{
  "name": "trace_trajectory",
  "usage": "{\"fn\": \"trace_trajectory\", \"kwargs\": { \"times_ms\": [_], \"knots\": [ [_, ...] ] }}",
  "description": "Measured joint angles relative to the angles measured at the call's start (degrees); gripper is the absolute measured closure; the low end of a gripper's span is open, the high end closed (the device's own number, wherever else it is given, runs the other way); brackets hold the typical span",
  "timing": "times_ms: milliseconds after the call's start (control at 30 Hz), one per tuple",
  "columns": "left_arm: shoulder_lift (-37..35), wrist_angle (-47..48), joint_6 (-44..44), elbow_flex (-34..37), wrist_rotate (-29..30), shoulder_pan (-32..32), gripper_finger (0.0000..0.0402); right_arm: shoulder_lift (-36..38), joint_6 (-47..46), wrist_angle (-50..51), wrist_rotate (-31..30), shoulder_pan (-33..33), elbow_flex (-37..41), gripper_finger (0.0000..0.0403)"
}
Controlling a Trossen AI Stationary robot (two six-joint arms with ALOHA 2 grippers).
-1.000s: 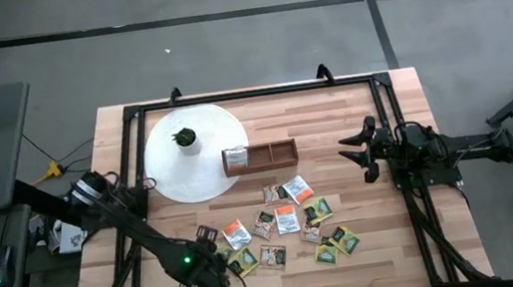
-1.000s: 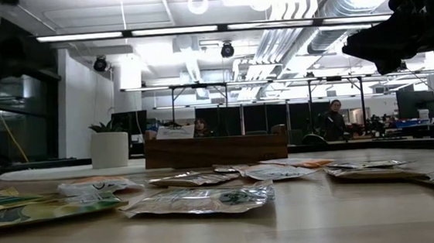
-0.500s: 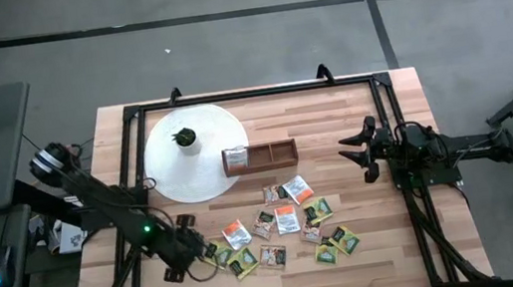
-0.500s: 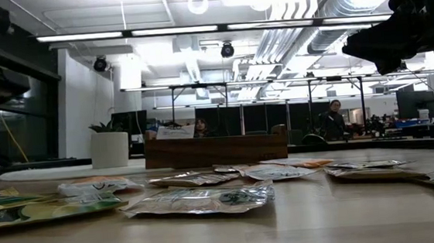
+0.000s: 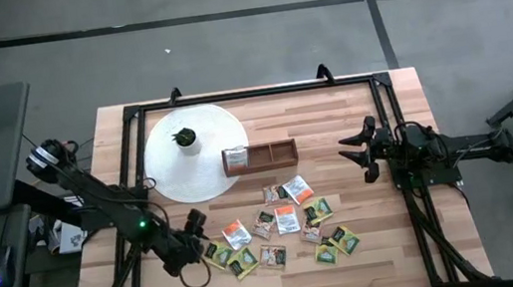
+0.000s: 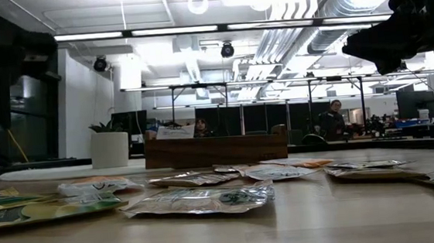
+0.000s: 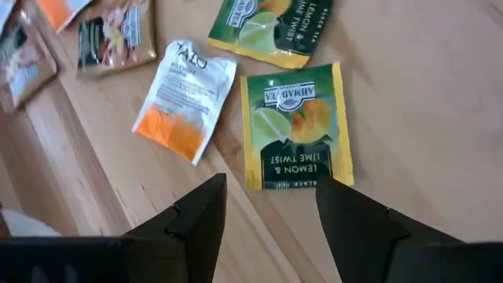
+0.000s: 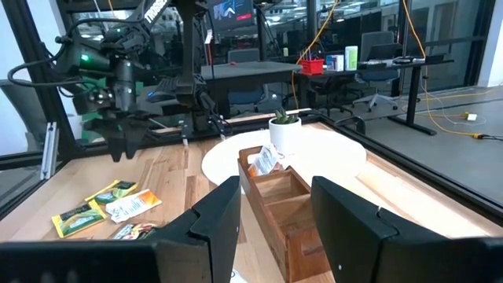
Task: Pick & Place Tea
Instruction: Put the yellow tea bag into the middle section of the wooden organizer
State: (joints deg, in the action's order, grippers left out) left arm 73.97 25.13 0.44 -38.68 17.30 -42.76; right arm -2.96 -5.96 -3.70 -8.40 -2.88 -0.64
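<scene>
one sachet (image 5: 236,156) sits in the box (image 5: 259,156), the rest of the tea (image 5: 283,226) lies loose at its 6 o'clock, left gripper (image 5: 195,245) open and empty above a green sachet (image 7: 296,126), right gripper (image 5: 356,153) open, idle.

Glossy foil-paper tea sachets (image 7: 296,126); matt wood table (image 5: 372,248); wooden box (image 5: 260,156).
</scene>
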Motion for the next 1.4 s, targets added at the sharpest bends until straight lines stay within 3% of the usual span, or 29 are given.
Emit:
{"fn": "trace_trajectory", "kwargs": {
  "times_ms": [300, 533, 700, 1300, 1400],
  "knots": [
    [2.40, -0.72, -0.70, 0.00, 0.48, 0.00, 0.0205, -0.02, 0.00, 0.05, -0.02, 0.00, -0.01, 0.0250],
    [5.66, -2.33, -10.04, -0.04, 2.39, 0.02, 0.0136, -0.02, 0.00, -0.01, -0.01, -0.01, -0.01, 0.0250],
    [8.75, -5.34, -5.21, -0.02, -1.62, 0.00, 0.0103, -0.02, 0.00, 0.02, 0.00, -0.01, -0.02, 0.0250],
    [14.29, -8.60, -7.89, -0.21, -4.77, 0.30, 0.0101, -0.02, 0.00, 0.03, 0.00, 0.00, -0.02, 0.0250],
    [16.04, -8.98, -9.55, -0.33, -7.47, 1.48, 0.0109, -0.02, 0.00, 0.02, -0.02, -0.02, 0.00, 0.0250]
  ]
}}
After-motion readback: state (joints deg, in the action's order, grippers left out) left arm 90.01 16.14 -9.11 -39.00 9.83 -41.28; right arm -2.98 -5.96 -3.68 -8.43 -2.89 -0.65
